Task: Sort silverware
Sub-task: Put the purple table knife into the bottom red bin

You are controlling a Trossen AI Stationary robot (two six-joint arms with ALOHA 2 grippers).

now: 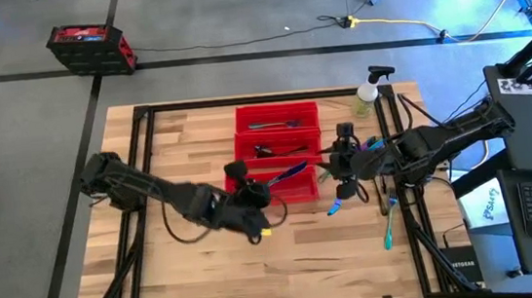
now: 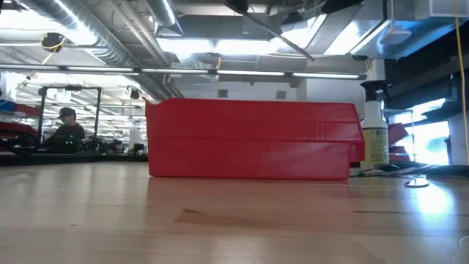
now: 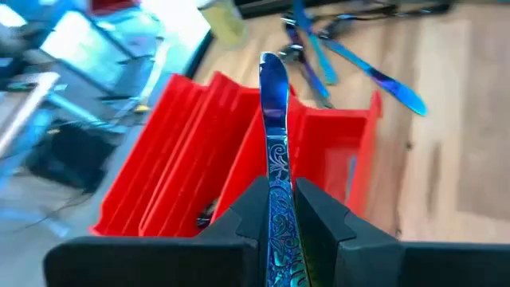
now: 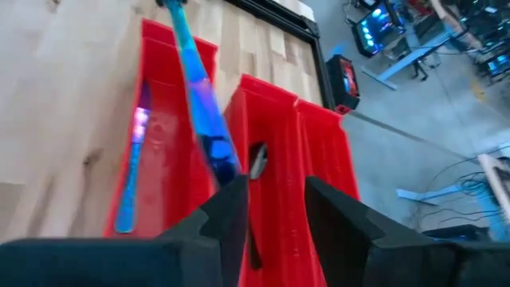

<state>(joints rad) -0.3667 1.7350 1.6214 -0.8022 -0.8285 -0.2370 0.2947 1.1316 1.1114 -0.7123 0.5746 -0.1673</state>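
A: Where's the knife (image 3: 273, 112)?
B: Pinched by its patterned handle in the left tool (image 3: 280, 217), blade out over the nearest red bin (image 1: 279, 185).
A: And the right tool (image 4: 271, 209)?
B: Above the middle bin (image 1: 282, 147), fingers part open, holding nothing. Loose silverware (image 1: 387, 218) lies on the surface (image 1: 188, 147) beside the bins.

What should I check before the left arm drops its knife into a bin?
1. Left gripper shut on the knife: ok.
2. Knife tip over the red bins: ok.
3. Which bin it is over: the nearest one.
4. Right gripper clear of the drop: not ok, it hangs over the same bins, holding nothing.
5. Loose silverware left on the table: ok, still to sort.
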